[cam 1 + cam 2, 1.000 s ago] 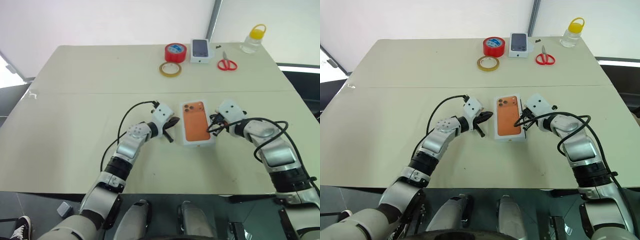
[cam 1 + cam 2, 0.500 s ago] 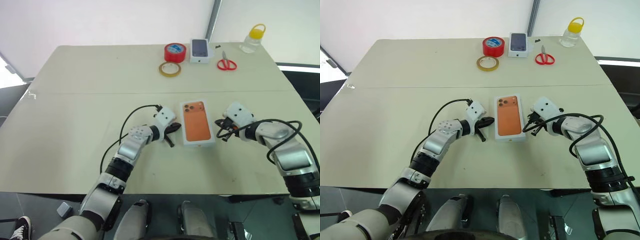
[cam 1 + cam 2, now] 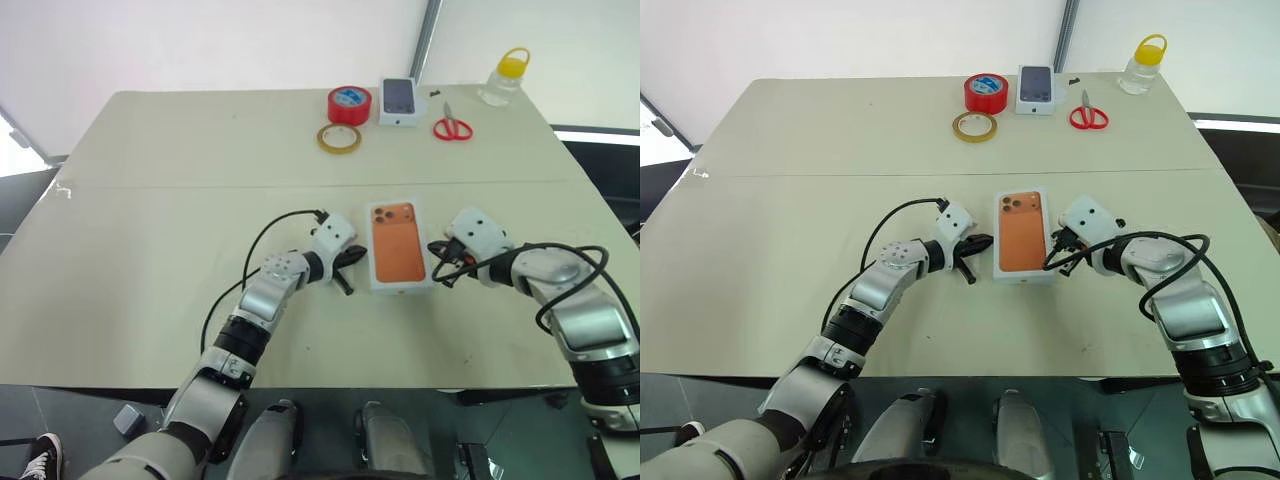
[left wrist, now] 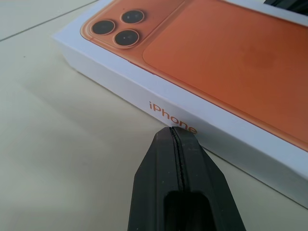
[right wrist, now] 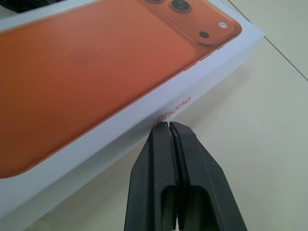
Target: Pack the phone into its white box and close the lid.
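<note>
lid (image 3: 399,244) seated on box, printed orange phone face up, mid-table (image 3: 150,200), long axis running away from robot, camera cluster at far end, left gripper (image 3: 352,268) pressed together beside its left wall, right gripper (image 3: 437,266) pressed together beside its right wall, neither pinching anything

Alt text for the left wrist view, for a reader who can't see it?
The left gripper, black fingers shut, points at the white side of the lid, just by its orange "iPhone" lettering. The lid's top shows an orange phone print with three lenses, resting on a beige table.

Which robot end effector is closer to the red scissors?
Right. The right end effector sits right of the lid, below the scissors; the left end effector sits further left.
</note>
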Motion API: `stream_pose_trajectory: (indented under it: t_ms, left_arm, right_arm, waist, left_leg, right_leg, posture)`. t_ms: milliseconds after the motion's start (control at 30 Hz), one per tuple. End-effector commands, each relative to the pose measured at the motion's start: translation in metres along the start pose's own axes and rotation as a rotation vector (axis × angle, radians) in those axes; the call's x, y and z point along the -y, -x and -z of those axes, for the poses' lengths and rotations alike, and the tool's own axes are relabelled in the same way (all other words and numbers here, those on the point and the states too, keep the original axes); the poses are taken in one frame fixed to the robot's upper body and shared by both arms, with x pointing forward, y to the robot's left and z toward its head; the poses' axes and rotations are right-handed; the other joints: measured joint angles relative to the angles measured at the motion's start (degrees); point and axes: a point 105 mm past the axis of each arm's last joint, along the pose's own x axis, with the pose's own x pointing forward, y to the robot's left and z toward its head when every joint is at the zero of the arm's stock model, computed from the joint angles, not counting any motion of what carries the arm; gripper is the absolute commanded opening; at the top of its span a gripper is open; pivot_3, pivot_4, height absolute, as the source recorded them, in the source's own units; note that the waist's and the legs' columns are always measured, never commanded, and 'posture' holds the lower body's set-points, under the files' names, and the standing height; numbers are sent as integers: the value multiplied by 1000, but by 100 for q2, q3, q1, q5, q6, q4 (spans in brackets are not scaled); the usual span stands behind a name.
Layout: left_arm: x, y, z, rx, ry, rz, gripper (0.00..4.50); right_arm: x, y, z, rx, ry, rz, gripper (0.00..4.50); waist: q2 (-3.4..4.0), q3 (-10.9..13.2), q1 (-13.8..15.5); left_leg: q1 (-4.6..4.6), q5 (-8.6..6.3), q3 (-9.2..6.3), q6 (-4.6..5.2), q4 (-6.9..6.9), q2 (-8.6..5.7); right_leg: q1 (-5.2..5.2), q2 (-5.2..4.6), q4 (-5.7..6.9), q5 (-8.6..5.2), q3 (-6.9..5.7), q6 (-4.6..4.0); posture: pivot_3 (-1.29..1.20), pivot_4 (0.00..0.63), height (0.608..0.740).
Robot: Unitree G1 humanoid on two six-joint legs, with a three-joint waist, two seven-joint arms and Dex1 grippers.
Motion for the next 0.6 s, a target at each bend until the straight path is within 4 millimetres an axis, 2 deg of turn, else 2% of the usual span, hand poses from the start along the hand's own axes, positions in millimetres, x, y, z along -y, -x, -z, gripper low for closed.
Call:
stream_pose_trajectory:
  t_ms: [33,100,200,367,600]
  left_arm:
    - [8,-2,-29,112,-24,24,0]
    - [8,-1,-33,136,19,26,0]
    - [9,-3,-18,63,-63,21,0]
    - [10,-1,-15,73,12,24,0]
    - [8,-2,-13,59,1,15,0]
  right_arm:
    - [-1,1,-7,26,29,-4,59]
    - [0,1,-7,26,28,-2,59]
    - [1,0,-6,20,30,0,59]
    - [0,-1,-5,18,35,-3,59]
    - [7,-5,1,-9,55,38,59]
  waist:
    - [0,0,-1]
    - [0,0,-1]
    - [0,0,-3]
    - [0,0,-2]
    - [0,0,-1]
  left_leg:
    - [0,0,0,0,0,0]
    - [0,0,0,0,0,0]
    - [0,1,0,-1,0,0]
    - [0,1,0,-1,0,0]
    - [0,1,0,-2,1,0]
  right_leg:
    - [0,0,0,0,0,0]
    - [0,0,0,0,0,0]
    - [0,0,0,0,0,0]
    - [0,0,0,0,0,0]
    - [1,0,0,0,0,0]
  posture:
    - [0,150,740]
    - [0,150,740]
    - [0,150,740]
    - [0,150,740]
    - [0,150,740]
